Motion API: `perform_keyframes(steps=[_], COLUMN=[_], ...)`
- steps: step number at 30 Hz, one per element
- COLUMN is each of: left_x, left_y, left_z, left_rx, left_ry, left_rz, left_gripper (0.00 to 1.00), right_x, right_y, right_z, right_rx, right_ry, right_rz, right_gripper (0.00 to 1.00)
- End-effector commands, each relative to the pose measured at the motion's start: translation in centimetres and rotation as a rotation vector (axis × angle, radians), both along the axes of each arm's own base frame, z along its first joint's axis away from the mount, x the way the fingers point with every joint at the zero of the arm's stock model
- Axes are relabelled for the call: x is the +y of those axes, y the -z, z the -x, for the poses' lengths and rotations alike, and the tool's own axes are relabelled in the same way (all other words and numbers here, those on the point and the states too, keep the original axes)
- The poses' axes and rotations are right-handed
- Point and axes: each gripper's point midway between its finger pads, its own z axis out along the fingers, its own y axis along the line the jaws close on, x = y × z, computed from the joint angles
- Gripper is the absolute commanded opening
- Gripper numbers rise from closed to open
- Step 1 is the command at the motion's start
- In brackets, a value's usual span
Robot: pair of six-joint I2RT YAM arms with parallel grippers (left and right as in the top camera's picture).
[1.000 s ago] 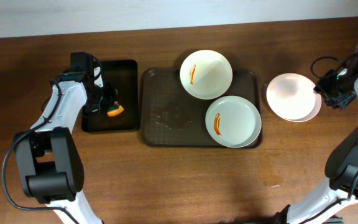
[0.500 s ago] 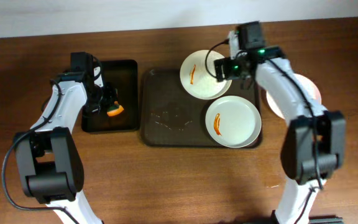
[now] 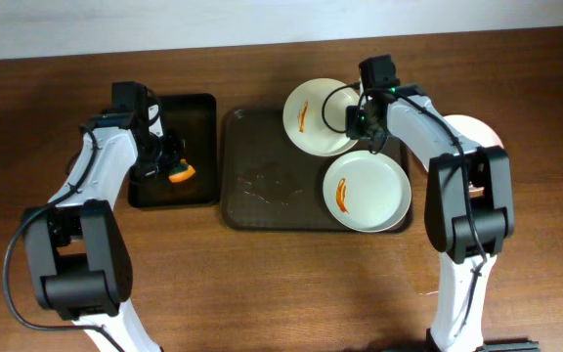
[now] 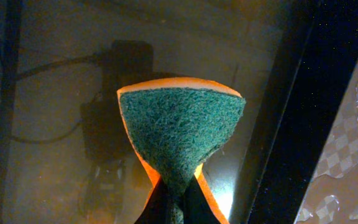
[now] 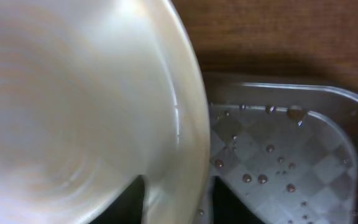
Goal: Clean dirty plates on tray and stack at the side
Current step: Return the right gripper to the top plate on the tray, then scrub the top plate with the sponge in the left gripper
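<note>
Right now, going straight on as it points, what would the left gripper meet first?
Probably the floor of the black tray, through the sponge pinched in the left gripper; the gap is unclear.

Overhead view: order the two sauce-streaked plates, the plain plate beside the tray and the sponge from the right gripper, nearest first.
1. Upper streaked plate: its right rim at the right gripper.
2. Lower streaked plate: just nearer the robot, on the brown tray.
3. Plain plate: right of the tray.
4. Sponge: far left, over the black tray.
</note>
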Motion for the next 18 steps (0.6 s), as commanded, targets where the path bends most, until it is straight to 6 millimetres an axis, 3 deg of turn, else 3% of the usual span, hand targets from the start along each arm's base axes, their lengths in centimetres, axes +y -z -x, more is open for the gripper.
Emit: perform_keyframes(steps=[1, 2, 7, 10, 12, 13, 15, 18], left_x=[-0.4, -0.4, -0.6, -2.2, -2.3, -2.3, -2.9, -5.8], left_y=[0.5, 0.5, 0.3, -0.8, -2.2, -2.9, -4.0, -4.2], left_z=[0.0, 0.0, -0.3, -0.4, -0.6, -0.7, -0.6, 0.0], left_rx=[0.003, 0.001, -0.013, -0.05, -0.081, -0.098, -0.12, -0.116], left_ry=[0.026, 0.026, 0.038, 0.124, 0.126, 0.127, 0.141, 0.204], left_rz=[0.005, 0.005, 0.015, 0.091, 0.09, 0.089, 0.095, 0.135], left_gripper=[0.0, 0.0, 0.0, 0.0, 0.0, 0.0, 0.0, 0.0], right_x=[1.0, 1.6, 6.3, 10.3, 11.5, 11.8, 10.4, 9.7], right_y=[0.5, 0.5, -0.3, -0.3, 0.0, 0.1, 0.8, 1.1], right_z=[0.0, 0.1, 1.1, 3.3, 4.7, 5.2, 5.8, 6.9], right_rx=[0.013, 0.019, 0.038, 0.095, 0.142, 0.154, 0.186, 0.244], right_ry=[-0.015, -0.028, -0.128, -0.179, -0.187, -0.194, -0.06, 0.022], right_rz=[-0.054, -0.085, -0.209, -0.251, -0.247, -0.235, -0.146, -0.133], right_gripper=[0.11, 0.04, 0.04, 0.04, 0.04, 0.04, 0.04, 0.04])
